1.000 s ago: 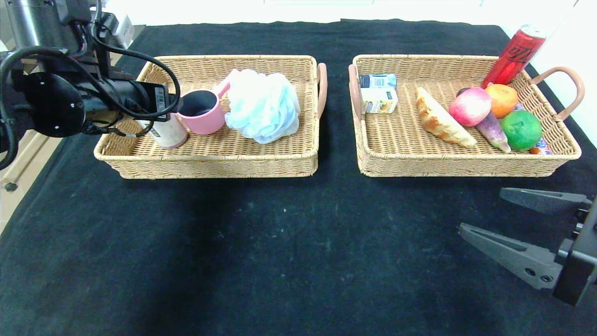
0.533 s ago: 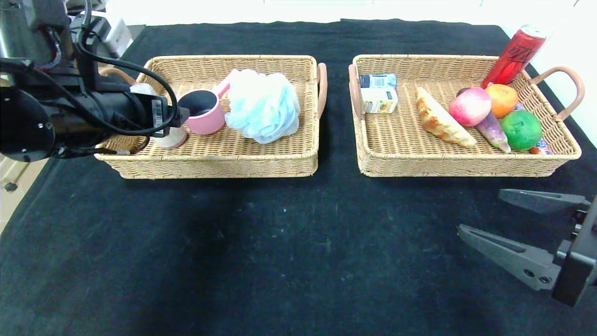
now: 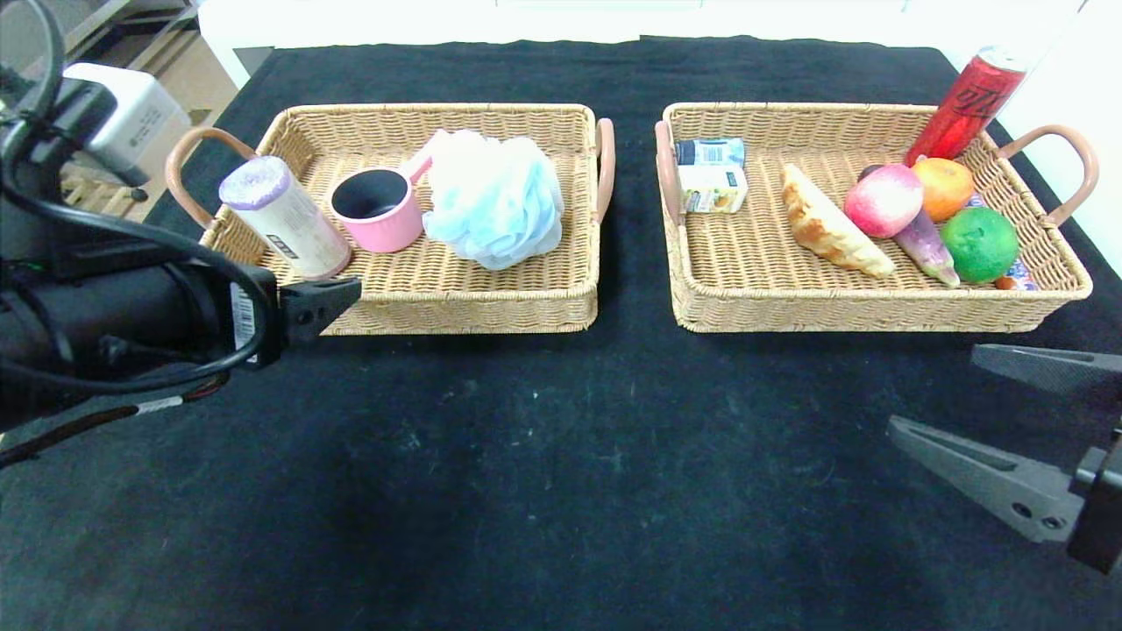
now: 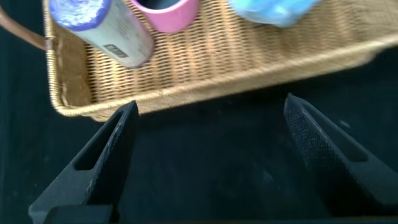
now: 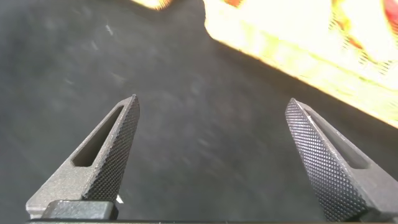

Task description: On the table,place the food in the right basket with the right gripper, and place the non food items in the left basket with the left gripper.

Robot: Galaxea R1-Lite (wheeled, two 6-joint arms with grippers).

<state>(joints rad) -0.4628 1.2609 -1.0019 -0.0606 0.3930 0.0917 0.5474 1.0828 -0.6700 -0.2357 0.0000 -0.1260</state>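
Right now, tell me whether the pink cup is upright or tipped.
Upright: the pink cup stands in the left basket, its dark open mouth facing up.

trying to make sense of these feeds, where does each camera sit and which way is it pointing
Head view: on the robot's head, looking forward and down at the left basket and right basket; both arms show, the left end effector before the left basket.
Left wrist view: on the left wrist, facing the left basket's front rim between its open fingers.
Right wrist view: on the right wrist, facing black cloth; right end effector open.
Shared: the head and left wrist views both show the lying bottle.
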